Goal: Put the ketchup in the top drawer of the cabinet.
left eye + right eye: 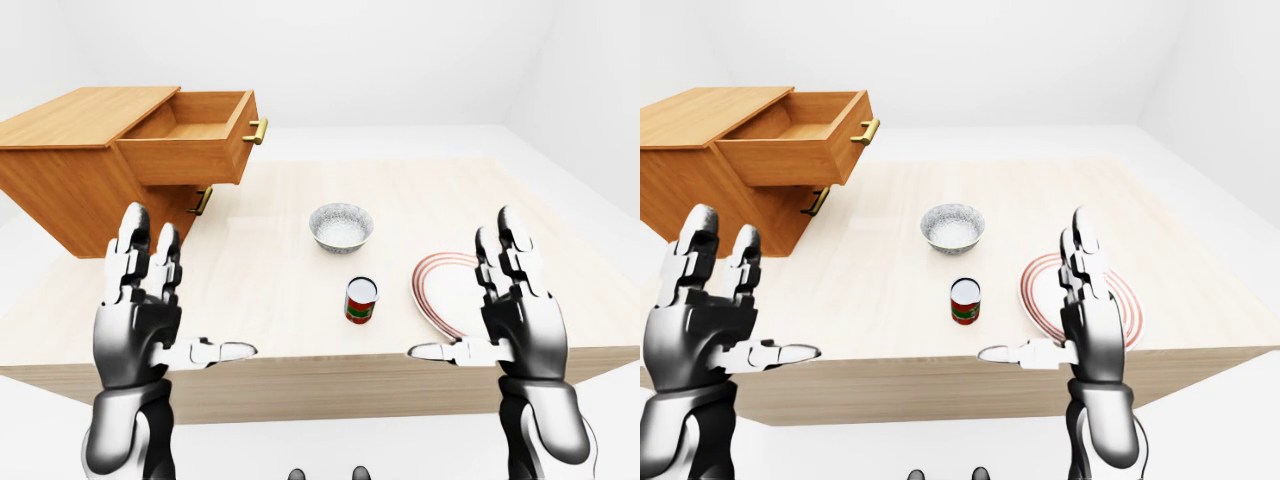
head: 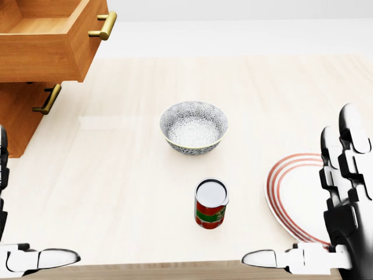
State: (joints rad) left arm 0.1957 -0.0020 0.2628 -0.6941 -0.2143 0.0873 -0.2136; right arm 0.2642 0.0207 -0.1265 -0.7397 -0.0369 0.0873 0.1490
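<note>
Ketchup can stands upright on the pale wood table, below the patterned bowl and left of the striped plate. Both hands, left and right, hover with fingers spread, holding nothing. Cabinet's top drawer stands pulled out; walls are white.

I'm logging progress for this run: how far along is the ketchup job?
Done: the top drawer stands open. In hand: nothing; the left robot hand and right robot hand are open, clear of the ketchup. Left: grasp it and place it in the drawer.

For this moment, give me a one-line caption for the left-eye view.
Both open robot hands, left and right, flank the ketchup can; top drawer stands open.
</note>
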